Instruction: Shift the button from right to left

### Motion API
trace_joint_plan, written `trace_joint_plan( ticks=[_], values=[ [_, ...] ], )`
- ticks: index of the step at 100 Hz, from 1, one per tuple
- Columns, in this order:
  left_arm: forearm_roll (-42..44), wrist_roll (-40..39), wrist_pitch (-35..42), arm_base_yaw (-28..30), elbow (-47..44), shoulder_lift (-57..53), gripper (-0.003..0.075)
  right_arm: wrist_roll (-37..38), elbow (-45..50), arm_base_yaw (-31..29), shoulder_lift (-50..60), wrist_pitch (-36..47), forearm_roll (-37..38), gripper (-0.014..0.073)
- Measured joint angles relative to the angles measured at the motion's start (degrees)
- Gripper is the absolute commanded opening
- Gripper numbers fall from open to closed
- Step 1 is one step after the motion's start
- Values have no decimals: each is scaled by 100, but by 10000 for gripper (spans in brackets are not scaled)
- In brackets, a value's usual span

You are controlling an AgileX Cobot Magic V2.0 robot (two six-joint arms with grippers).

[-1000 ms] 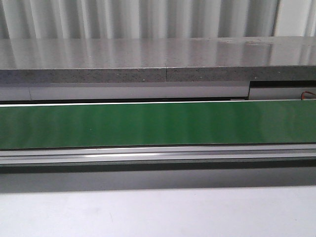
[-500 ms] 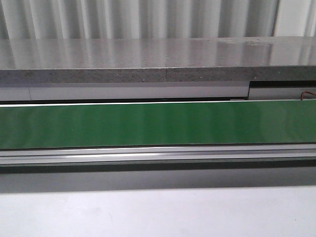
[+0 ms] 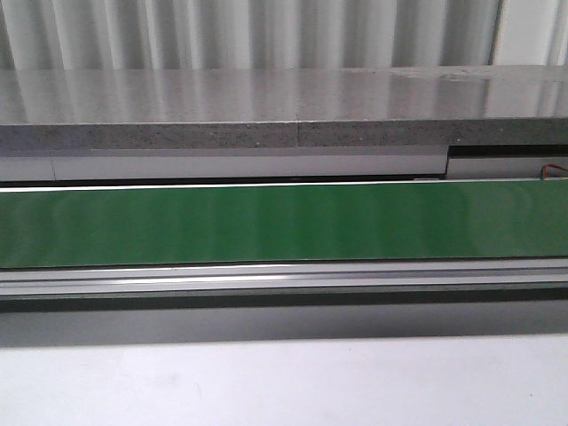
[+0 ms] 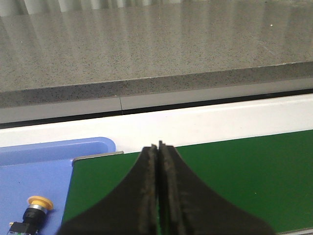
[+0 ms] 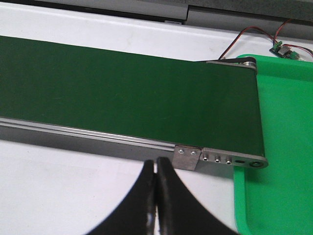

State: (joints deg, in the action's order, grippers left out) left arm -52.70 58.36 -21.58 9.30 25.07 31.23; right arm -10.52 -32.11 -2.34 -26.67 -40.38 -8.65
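**Button rests in the blue tray at the belt's left end; both end effectors closed and empty**

At the far left, the blue tray (image 4: 54, 161) lies against the end of the green belt (image 4: 234, 176), and the button (image 4: 30, 213) lies on its side in it, yellow cap toward the belt, black collar behind it. Only a sliver of the contact block shows before the picture's edge cuts it off, so its full shape and how it rests cannot be read. The left end effector (image 4: 158, 186) hovers over the belt near the tray, its jaws pressed together with nothing between them.

The button looks like a rigid plastic part, light and not fragile. The domed cap is smooth and would likely slip; the flat sides of the boxy block, or the collar, seem the better place to pinch.

In the front view the belt runs bare from edge to edge, and neither tray nor arm appears there.

On the right, the right end effector (image 5: 156, 196) hangs over the white tabletop (image 5: 63, 181) just in front of the belt's metal end bracket (image 5: 220, 157), jaws shut and empty. The green tray (image 5: 281, 196) beyond is only partly in frame; the visible part holds no button. A small circuit board (image 5: 282, 51) with red wires sits at its far edge, probably belt wiring.
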Motion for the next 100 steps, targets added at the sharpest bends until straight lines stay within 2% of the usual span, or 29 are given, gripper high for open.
trace_joint_plan(
  ticks=[61,83,92,100],
  values=[
    [-9,0,0,-12,-47,-4,-20,0,0,0,0,0,0,-68],
    [40,-12,608,-384,-135,-17,-20,0,0,0,0,0,0,-68],
    [562,-461,879,-588,-222,-80,-20,0,0,0,0,0,0,-68],
    [1556,-1581,1013,-794,-373,-209,-20,0,0,0,0,0,0,-68]
  ],
)
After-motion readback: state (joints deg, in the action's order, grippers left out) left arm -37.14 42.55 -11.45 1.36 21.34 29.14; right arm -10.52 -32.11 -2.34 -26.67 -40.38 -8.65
